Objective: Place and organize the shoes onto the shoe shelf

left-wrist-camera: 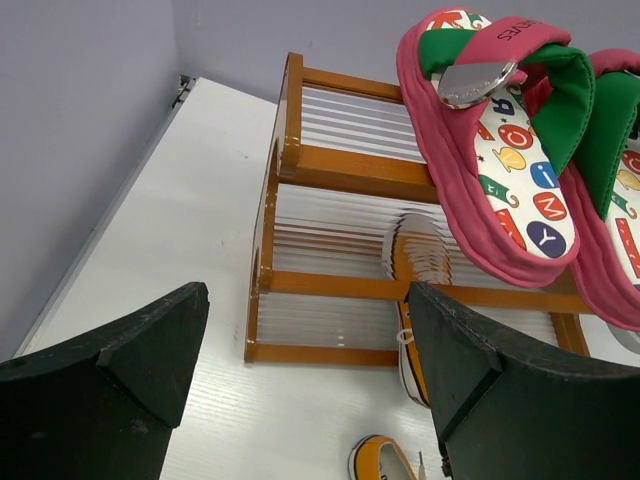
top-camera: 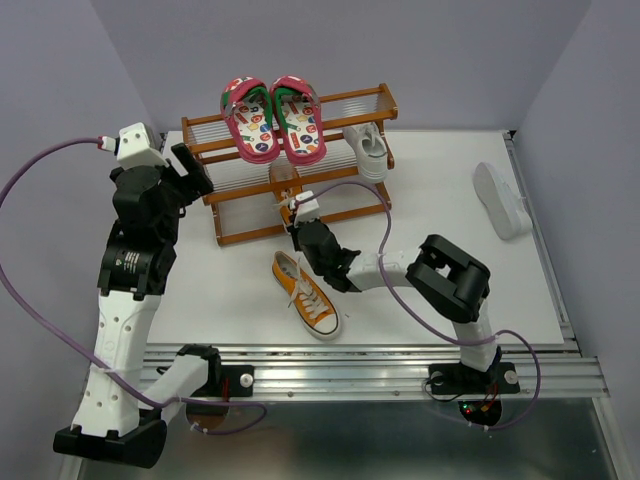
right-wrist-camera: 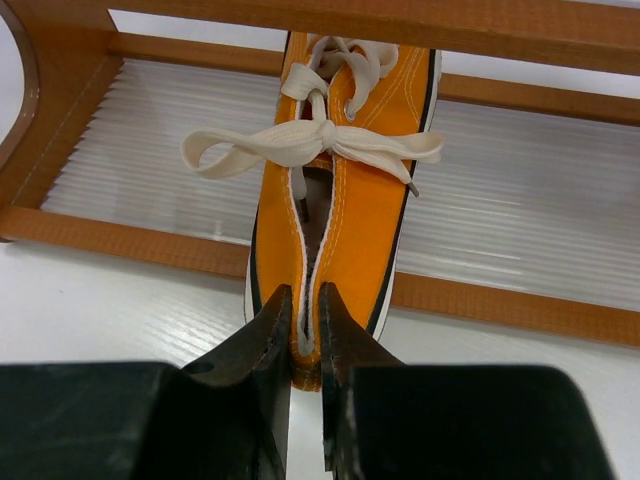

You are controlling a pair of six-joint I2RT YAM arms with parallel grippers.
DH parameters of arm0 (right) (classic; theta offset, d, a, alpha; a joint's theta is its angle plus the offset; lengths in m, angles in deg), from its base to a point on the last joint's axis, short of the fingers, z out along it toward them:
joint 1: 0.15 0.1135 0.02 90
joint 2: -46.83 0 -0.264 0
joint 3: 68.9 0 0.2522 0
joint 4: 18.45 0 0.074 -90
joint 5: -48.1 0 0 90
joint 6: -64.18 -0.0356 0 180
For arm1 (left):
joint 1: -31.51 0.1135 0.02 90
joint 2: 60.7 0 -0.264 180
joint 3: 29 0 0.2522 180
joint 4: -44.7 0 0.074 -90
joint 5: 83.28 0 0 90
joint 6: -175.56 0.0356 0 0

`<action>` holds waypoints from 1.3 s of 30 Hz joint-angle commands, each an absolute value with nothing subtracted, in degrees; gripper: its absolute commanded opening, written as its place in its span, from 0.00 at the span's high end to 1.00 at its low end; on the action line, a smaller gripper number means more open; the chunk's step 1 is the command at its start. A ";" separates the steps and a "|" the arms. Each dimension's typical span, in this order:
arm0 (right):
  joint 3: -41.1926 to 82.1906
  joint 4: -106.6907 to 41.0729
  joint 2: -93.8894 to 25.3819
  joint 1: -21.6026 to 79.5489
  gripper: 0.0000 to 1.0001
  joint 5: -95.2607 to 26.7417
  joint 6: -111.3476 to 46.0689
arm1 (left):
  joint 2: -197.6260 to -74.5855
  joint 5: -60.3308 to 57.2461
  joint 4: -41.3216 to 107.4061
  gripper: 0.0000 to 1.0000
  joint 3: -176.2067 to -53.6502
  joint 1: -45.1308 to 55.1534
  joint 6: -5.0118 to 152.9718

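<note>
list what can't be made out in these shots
- Right wrist: toe of the shelved orange sneaker, pinched at its heel by the right gripper, hidden behind the shoe shelf rail.
- Top external: that sneaker mostly covered by the upper tier and that gripper.
- Left wrist: loose orange sneaker cut off by the bottom edge.
- Top external: which tier the white sneaker at the shelf's right end rests on, too small to tell.

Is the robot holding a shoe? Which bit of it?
Yes. The right gripper pinches an orange sneaker by the back rim of its heel. The left gripper holds nothing.
</note>
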State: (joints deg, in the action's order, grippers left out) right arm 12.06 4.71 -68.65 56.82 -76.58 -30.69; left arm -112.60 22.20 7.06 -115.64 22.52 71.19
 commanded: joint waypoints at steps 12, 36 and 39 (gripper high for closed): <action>13.25 8.04 -65.77 55.39 0.25 -77.15 -32.24 | -109.83 15.61 4.57 0.08 -105.52 22.28 66.14; -16.90 -16.56 -24.29 55.39 0.00 -81.27 -50.96 | -127.66 24.63 4.67 0.20 -97.60 -12.60 52.32; -18.74 -20.34 -19.20 55.39 0.00 -86.00 -55.94 | -133.01 25.09 4.22 0.37 -97.78 -13.49 56.01</action>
State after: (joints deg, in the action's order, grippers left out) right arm -17.27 -15.24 -24.57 55.33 -78.63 -49.51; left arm -130.02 20.28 5.44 -95.47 -12.63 52.20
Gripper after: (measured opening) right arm 0.998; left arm 0.688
